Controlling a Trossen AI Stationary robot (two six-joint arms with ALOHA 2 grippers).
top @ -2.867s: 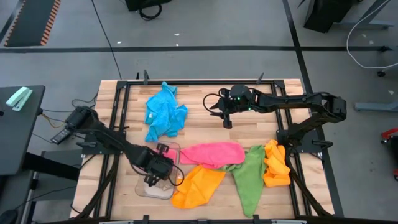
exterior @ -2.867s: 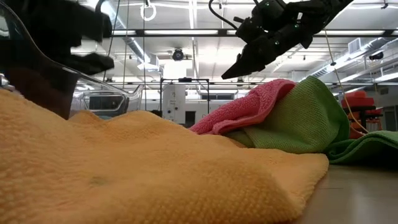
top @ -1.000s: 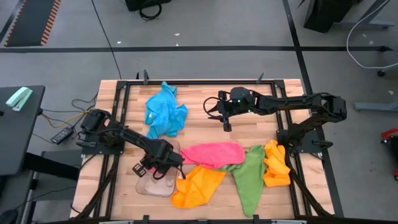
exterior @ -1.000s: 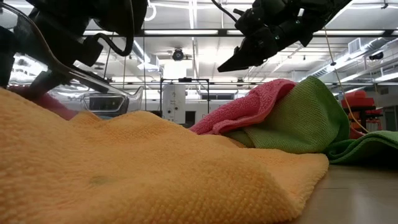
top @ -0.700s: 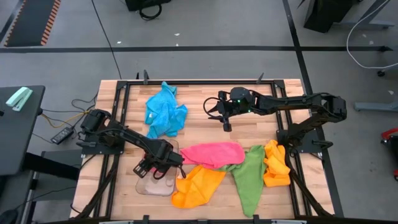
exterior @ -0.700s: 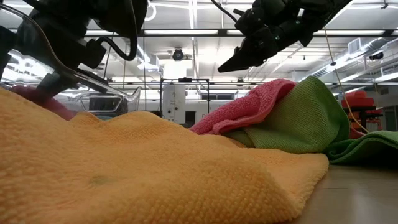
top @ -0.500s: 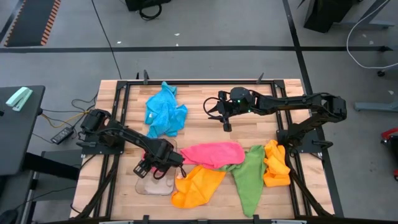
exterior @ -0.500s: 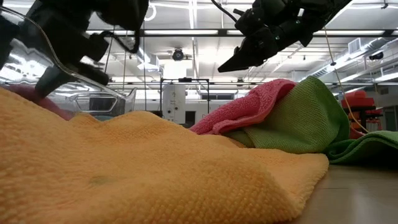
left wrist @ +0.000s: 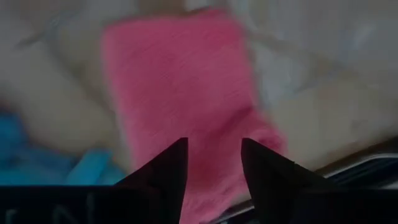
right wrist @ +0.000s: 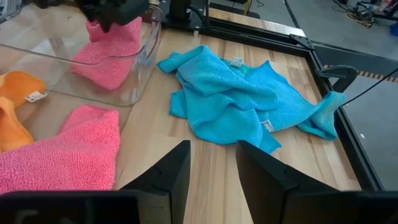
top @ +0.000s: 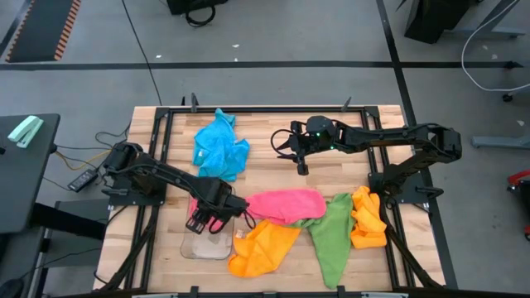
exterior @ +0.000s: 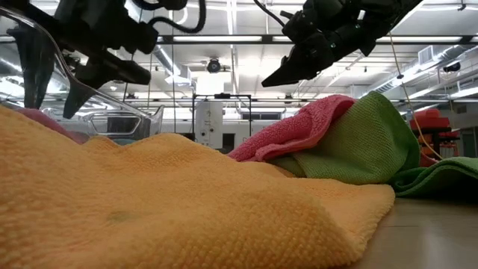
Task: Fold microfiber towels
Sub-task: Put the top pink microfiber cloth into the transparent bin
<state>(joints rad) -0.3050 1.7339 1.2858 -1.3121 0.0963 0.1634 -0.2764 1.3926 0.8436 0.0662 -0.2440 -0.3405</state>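
A folded pink microfiber towel (left wrist: 180, 106) lies in the clear plastic tray (right wrist: 147, 38) at the near left. My left gripper (left wrist: 214, 165) hangs just above it, pointing down, open, with nothing between its fingers. On the table lie a crumpled sky blue towel (top: 219, 151) at the far left, a spread pink towel (top: 286, 204), an orange towel (top: 261, 248), a green towel (top: 331, 236) and a second orange towel (top: 368, 220). My right gripper (right wrist: 212, 165) waits open in the air over the far middle, slanting down toward the blue towel.
A black metal frame (top: 166, 116) runs around the tabletop. Bare wood (top: 265, 165) shows between the blue towel and the spread pink one. In the low view the orange towel (exterior: 187, 202) fills the foreground and hides the tray's floor.
My left gripper has risen from the floor of the tray and rolled about its own axis. The folded pink towel has been set down in the tray and let go. My right arm has kept still.
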